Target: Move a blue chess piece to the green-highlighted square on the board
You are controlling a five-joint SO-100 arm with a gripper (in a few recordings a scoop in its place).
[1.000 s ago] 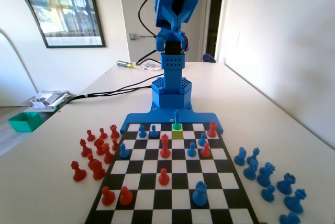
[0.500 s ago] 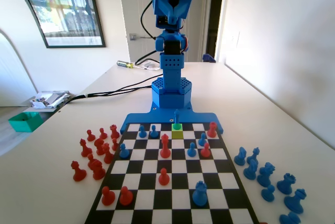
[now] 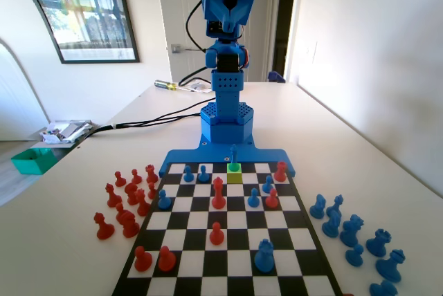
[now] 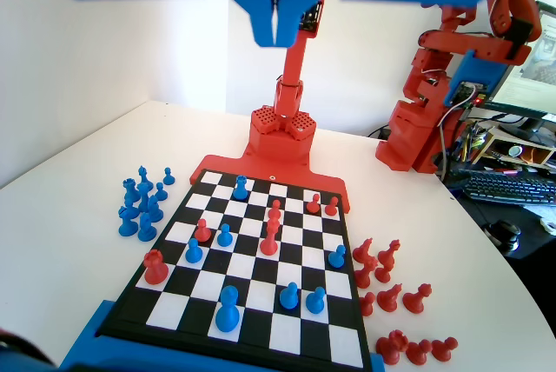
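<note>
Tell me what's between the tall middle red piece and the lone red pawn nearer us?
One bare square separates tall red piece and red pawn, fixed view.

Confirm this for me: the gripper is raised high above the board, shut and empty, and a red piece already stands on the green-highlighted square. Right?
Not quite. In the fixed view, the piece on the green-highlighted square is blue, not red. The rest holds: the wrist view shows the gripper shut and empty, high above the board.
</note>
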